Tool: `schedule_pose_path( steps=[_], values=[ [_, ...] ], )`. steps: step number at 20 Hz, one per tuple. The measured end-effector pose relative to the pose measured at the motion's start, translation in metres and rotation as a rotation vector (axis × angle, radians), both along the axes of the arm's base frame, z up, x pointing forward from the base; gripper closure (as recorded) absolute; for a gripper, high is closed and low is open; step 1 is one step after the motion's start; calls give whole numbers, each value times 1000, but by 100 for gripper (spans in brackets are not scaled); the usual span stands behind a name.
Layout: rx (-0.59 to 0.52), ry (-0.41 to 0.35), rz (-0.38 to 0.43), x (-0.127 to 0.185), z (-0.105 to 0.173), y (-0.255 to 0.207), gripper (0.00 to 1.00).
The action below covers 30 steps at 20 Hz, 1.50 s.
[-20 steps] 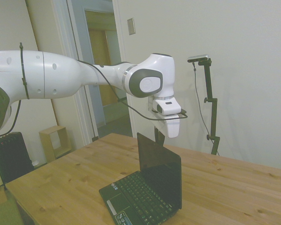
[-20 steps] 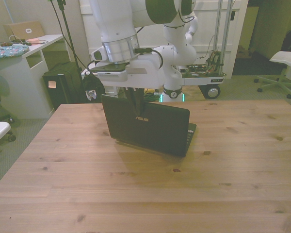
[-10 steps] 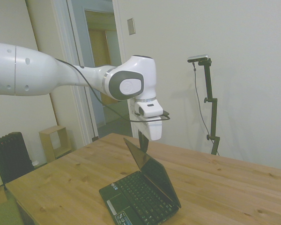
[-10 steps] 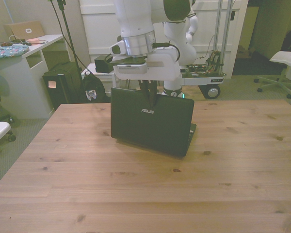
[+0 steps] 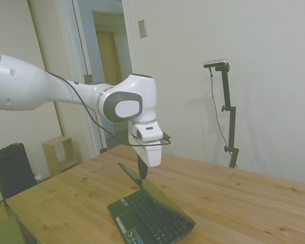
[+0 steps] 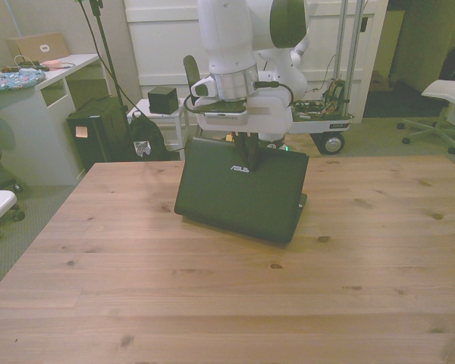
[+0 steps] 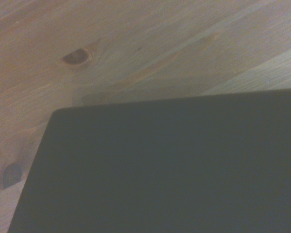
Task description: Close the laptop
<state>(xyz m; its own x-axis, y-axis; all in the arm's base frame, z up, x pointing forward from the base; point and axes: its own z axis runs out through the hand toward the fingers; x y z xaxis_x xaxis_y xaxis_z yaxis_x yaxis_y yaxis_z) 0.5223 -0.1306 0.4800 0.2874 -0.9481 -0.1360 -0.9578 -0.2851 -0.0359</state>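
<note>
One wooden table (image 6: 212,288), one black laptop (image 6: 239,193) near its far middle, lid tilted low over the keyboard (image 5: 152,211), one gripper (image 5: 142,175) touching the lid's outer face, fingers together as far as visible, one white arm (image 5: 56,94) behind.

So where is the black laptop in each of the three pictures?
Side view: the laptop sits bottom middle on the wooden table, lid tilted partway down under the end effector.
Front view: the laptop is in the middle, lid back with its logo facing the camera.
Wrist view: the dark lid fills the lower part, table wood above.
Shared landmark: the lid, where the end effector presses.
</note>
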Motion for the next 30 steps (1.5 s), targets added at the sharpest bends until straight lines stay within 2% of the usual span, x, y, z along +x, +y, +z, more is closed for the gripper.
schedule_pose_path(
  steps=[13, 19, 25, 30],
  values=[
    [11, 56, 19, -17, -41, 23, 100],
    [8, 89, 21, -35, -60, 25, 100],
    [-20, 99, 6, -61, -72, 12, 100],
    [-37, 111, -17, -73, -92, -2, 100]
  ],
)
